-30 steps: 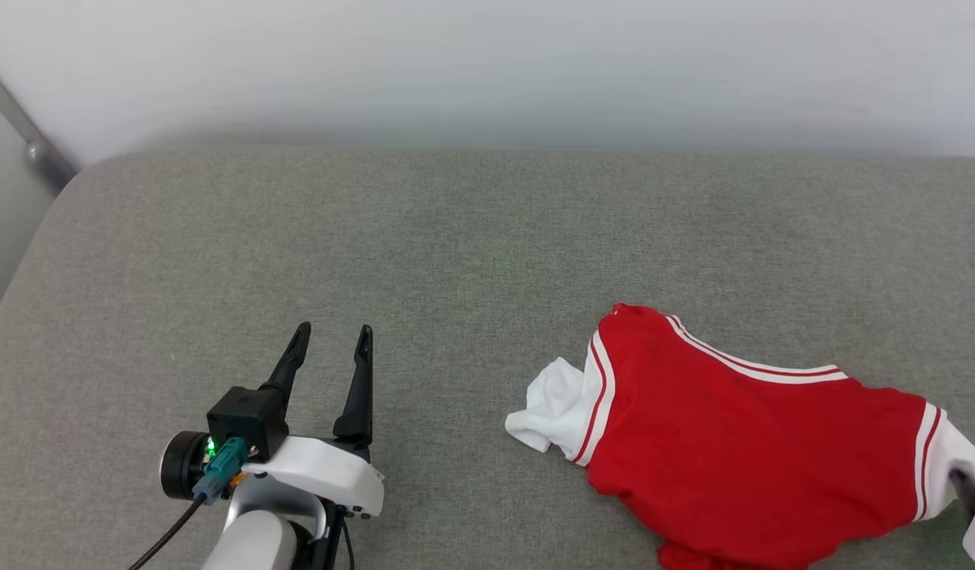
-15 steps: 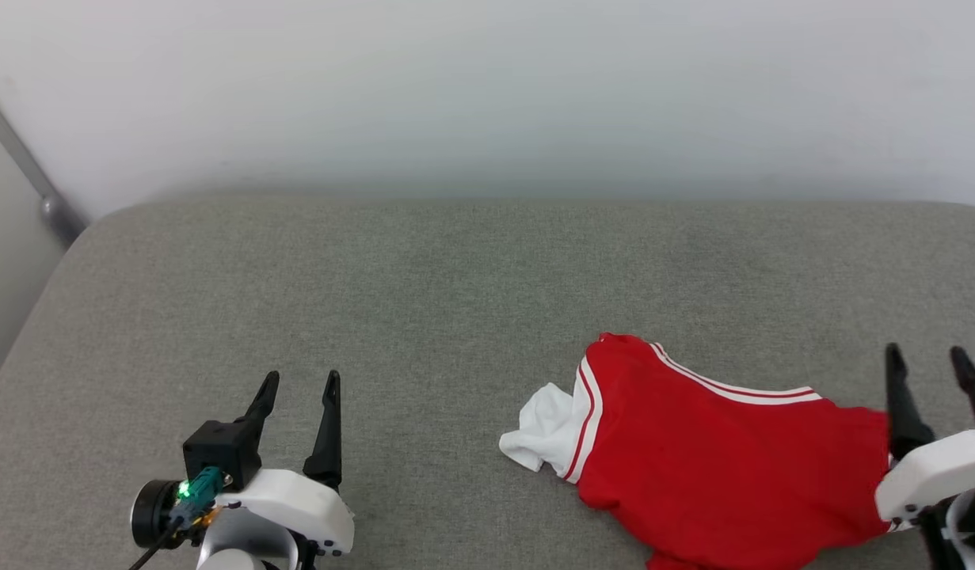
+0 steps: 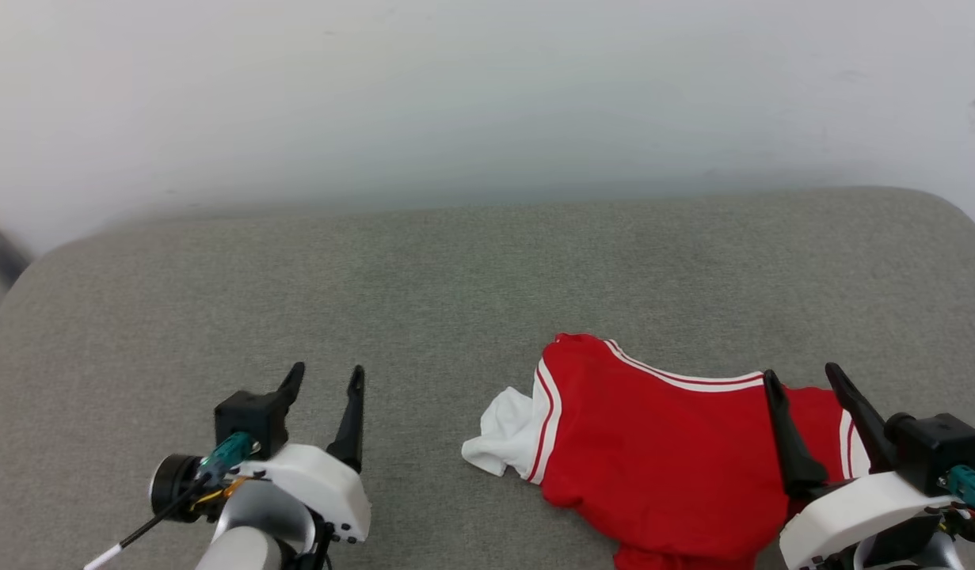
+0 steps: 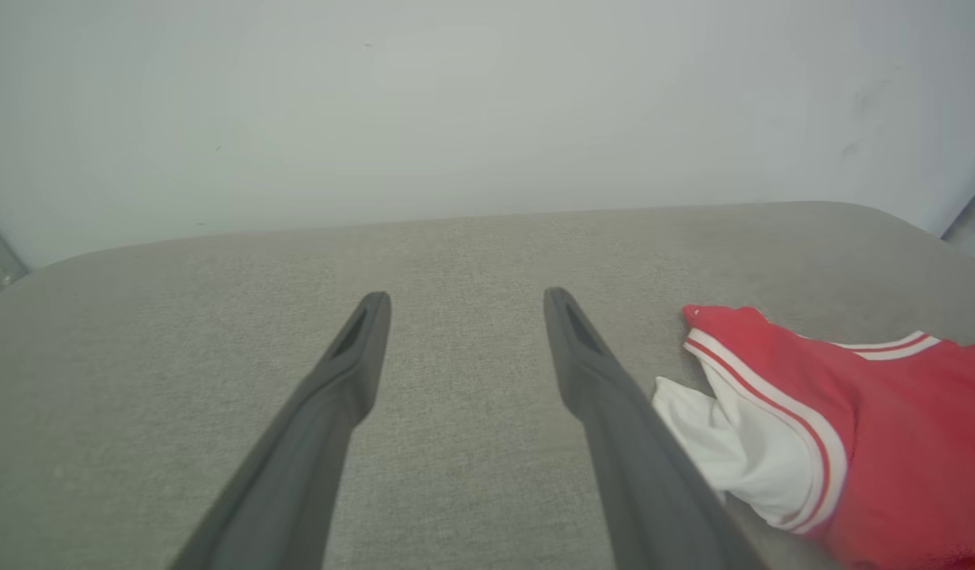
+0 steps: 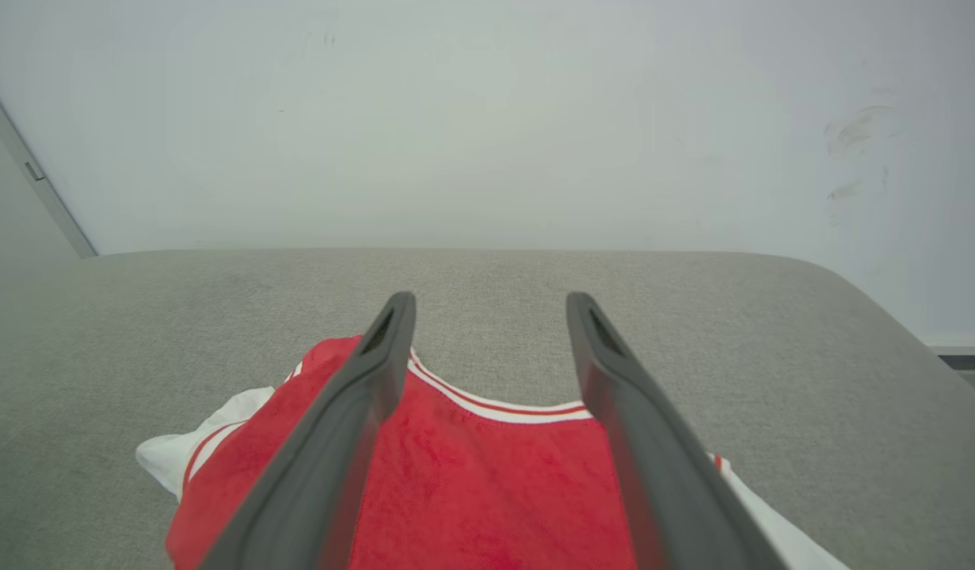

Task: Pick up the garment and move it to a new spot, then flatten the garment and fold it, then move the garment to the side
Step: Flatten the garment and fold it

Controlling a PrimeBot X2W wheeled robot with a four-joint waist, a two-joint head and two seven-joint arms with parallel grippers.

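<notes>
A: Starting nearest the robot: what are the claws doing?

B: The left gripper point(image 3: 327, 370) is hovering over bare grey cushion point(image 3: 455, 277) near the near edge, left of the middle, with its jaws spread and nothing between them. The right gripper point(image 3: 800, 370) is also gaping and carrying nothing. It is hanging over the right part of the garment point(image 3: 653, 451), and in its wrist view its fingers point(image 5: 376, 372) are lying across the red cloth. I cannot tell whether they are touching it.

A: And the jersey itself?

B: It is lying bunched by the near edge, right of the middle. One white sleeve point(image 3: 499, 431) is crumpling out toward the left gripper. The striped neckline trim point(image 3: 685, 378) is facing the far edge and the pale wall point(image 3: 487, 95). No print is showing.

A: So which step?

B: Neither claw is gripping and the cloth is not flat, so I judge the robot is setting up a hold, either for carrying or for spreading. I cannot say which.

A: What is the next move asking for?

B: Probably the left claw going to the crumpled white sleeve and pinching it, while the right claw stays open.
</notes>
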